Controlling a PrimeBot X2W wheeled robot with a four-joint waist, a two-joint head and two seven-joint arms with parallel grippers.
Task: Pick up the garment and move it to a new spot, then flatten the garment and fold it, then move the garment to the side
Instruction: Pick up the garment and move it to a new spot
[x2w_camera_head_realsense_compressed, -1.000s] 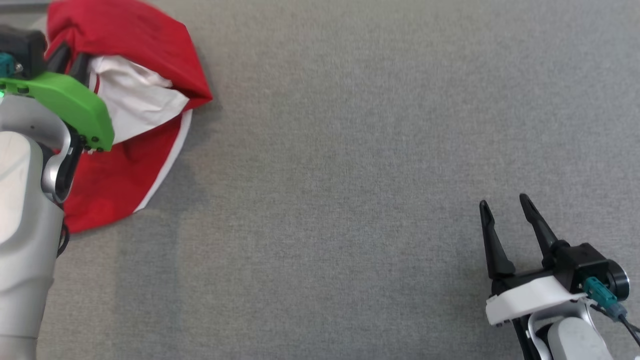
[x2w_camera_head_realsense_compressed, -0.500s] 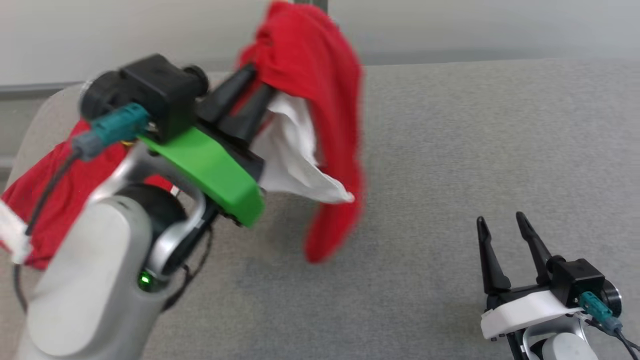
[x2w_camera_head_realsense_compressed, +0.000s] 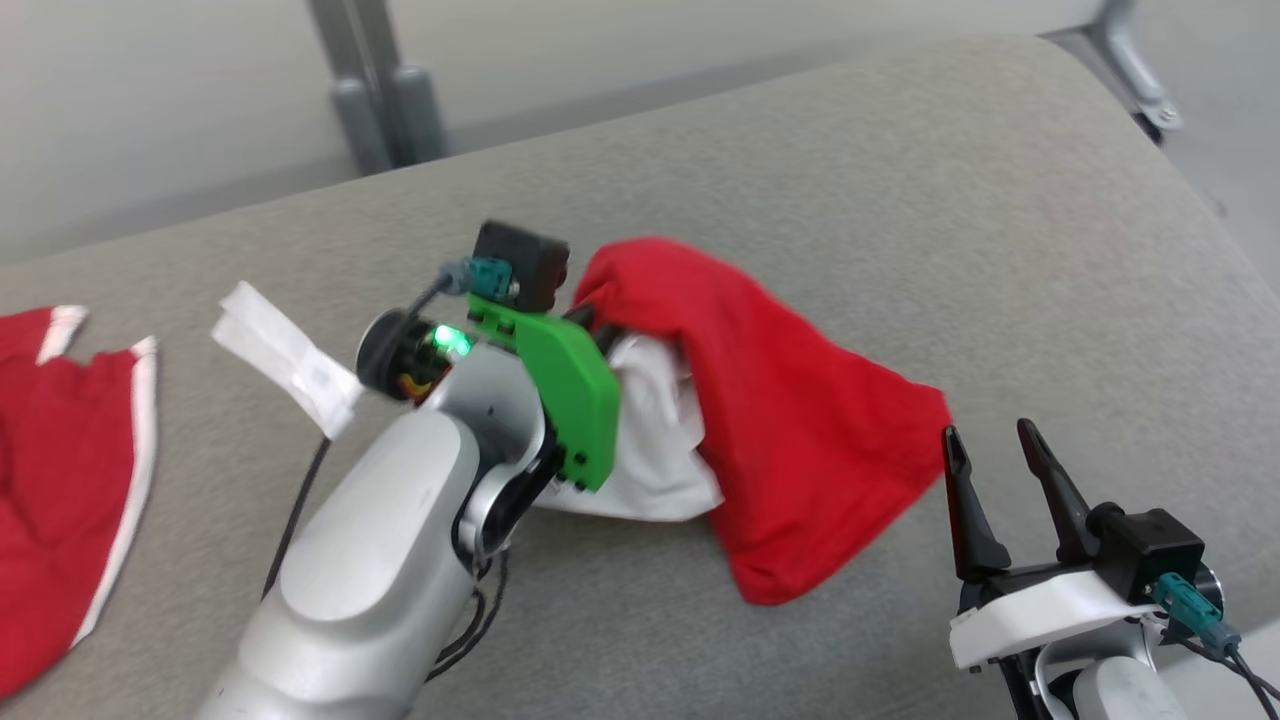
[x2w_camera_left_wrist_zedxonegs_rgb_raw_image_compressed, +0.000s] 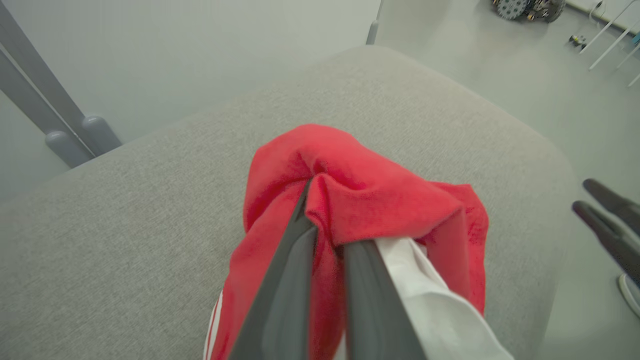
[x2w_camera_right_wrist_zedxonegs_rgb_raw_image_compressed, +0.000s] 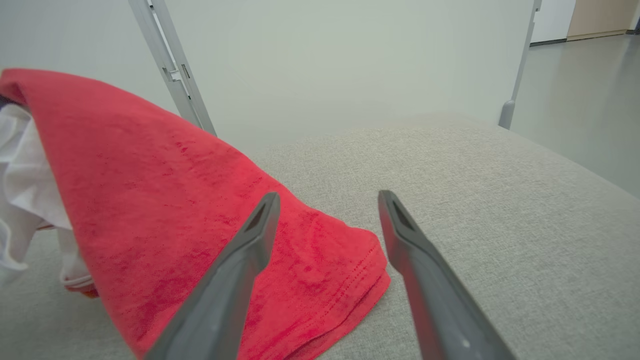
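Left gripper (x2w_camera_left_wrist_zedxonegs_rgb_raw_image_compressed: 312, 200) clamped on a bunched fold of the red garment (x2w_camera_head_realsense_compressed: 790, 440), mid-desk (x2w_camera_head_realsense_compressed: 900, 180). In head view the garment drapes from that pinch toward 4 o'clock, long axis roughly 10-to-4, low hem corner resting on the desk. Right gripper (x2w_camera_head_realsense_compressed: 988, 430) fingers apart, empty, that corner just at its 9 o'clock. Right arm looks nearer for a flattening grab.

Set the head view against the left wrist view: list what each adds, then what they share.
Head view adds a second red garment at the left edge, a white strip near it and the left arm's green bracket. Left wrist view adds the left gripper shut on a fold of the red-and-white garment. Shared: that garment, the grey padded table, the open right gripper.
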